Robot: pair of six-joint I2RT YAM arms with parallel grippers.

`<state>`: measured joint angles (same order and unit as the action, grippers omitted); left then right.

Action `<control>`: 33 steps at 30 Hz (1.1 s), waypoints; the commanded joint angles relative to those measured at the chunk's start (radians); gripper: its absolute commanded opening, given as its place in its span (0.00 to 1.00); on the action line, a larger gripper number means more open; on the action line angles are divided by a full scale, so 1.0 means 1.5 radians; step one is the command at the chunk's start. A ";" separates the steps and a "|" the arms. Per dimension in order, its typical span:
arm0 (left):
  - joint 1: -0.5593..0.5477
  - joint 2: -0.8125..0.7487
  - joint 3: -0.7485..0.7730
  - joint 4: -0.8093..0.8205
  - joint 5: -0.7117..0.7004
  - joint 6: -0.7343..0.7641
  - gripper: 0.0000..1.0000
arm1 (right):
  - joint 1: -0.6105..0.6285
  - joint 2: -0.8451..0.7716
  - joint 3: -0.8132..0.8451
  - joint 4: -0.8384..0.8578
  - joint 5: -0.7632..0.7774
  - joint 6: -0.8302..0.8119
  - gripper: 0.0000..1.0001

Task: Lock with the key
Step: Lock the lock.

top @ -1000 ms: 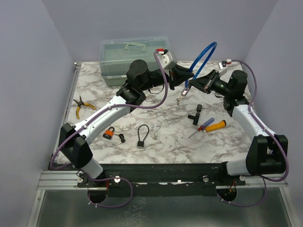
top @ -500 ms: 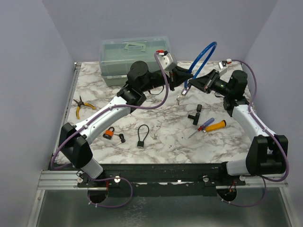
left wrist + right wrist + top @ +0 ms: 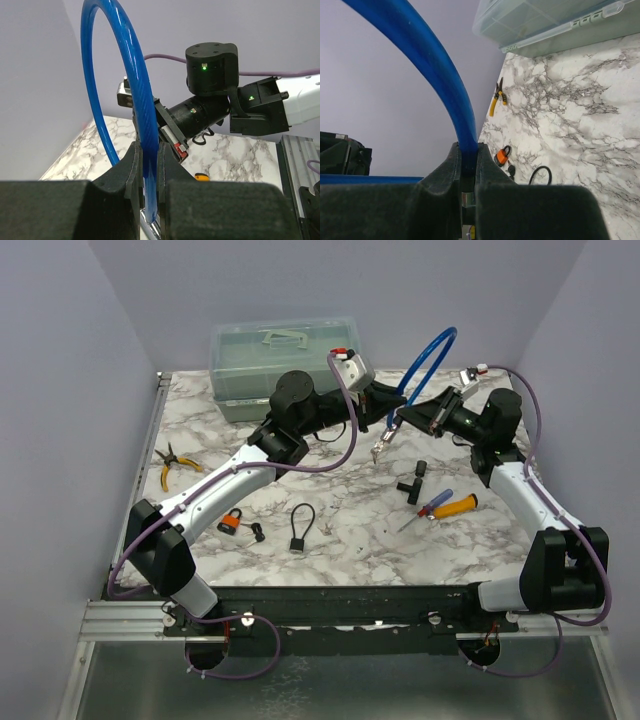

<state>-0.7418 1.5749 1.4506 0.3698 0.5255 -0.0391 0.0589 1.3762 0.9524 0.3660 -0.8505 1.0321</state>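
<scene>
A blue cable lock (image 3: 425, 360) arches in the air between my two grippers at the back middle of the table. My left gripper (image 3: 386, 403) is shut on one end of the cable (image 3: 107, 100). My right gripper (image 3: 407, 417) is shut on the other end (image 3: 435, 65), where a metal part sits between the fingers. A bunch of keys (image 3: 378, 448) hangs below the two grippers. The grippers nearly touch. The right gripper also shows in the left wrist view (image 3: 172, 136).
An orange padlock (image 3: 230, 521) with a key (image 3: 258, 532) and a black cable lock (image 3: 300, 525) lie front left. Yellow pliers (image 3: 172, 462) lie far left. A toolbox (image 3: 283, 355) stands at the back. Screwdrivers (image 3: 455, 505) and a black fitting (image 3: 413, 480) lie on the right.
My left gripper has sunk slightly. The blue cable and the hanging keys have barely moved.
</scene>
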 commanded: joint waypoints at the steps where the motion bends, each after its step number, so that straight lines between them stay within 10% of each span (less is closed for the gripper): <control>1: -0.005 0.009 -0.021 0.008 0.020 0.021 0.00 | 0.015 -0.026 0.010 0.034 -0.019 0.024 0.00; 23: 0.001 -0.012 -0.139 0.031 -0.040 -0.034 0.00 | 0.036 -0.008 0.008 0.067 -0.025 0.113 0.00; 33: 0.017 -0.032 -0.076 -0.043 -0.127 -0.052 0.38 | 0.036 -0.005 0.001 0.035 -0.006 0.075 0.00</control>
<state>-0.7425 1.5288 1.3067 0.4530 0.4183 -0.1024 0.0990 1.3914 0.9409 0.3511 -0.8314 1.1255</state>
